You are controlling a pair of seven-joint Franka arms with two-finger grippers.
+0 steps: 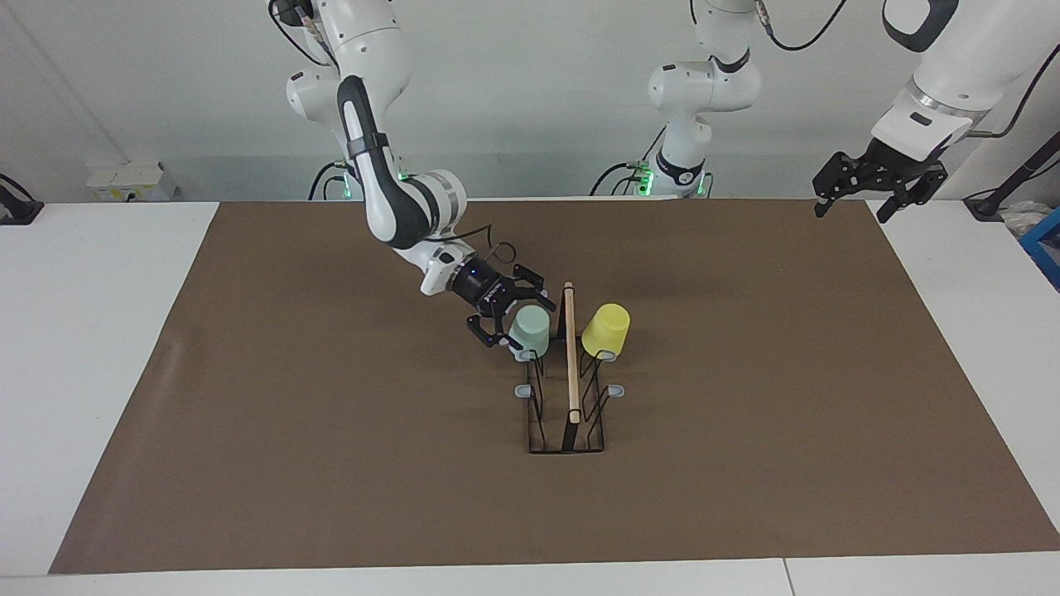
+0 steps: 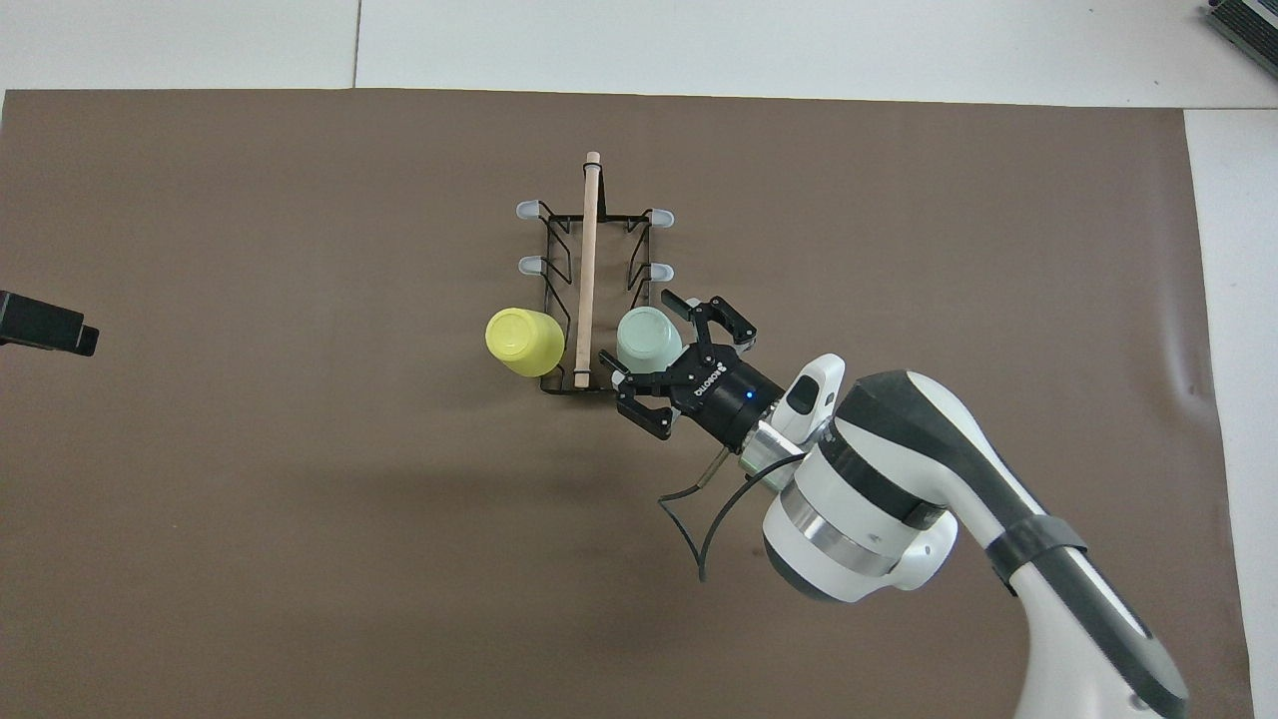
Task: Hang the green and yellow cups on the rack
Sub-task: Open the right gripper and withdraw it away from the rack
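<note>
White lettering on the black body of the right gripper [image 2: 671,369] in the overhead view — looks like "ROBOTIQ", though too small to make out letter by letter. Nothing legible on the cups, the rack, the brown mat or the arms' shells — no numbers, labels or signs to read in either view.

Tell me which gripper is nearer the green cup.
Right. The right gripper is open right beside the green cup, which sits upside down on a prong of the rack. The left gripper waits in the air over the left arm's end of the table.
</note>
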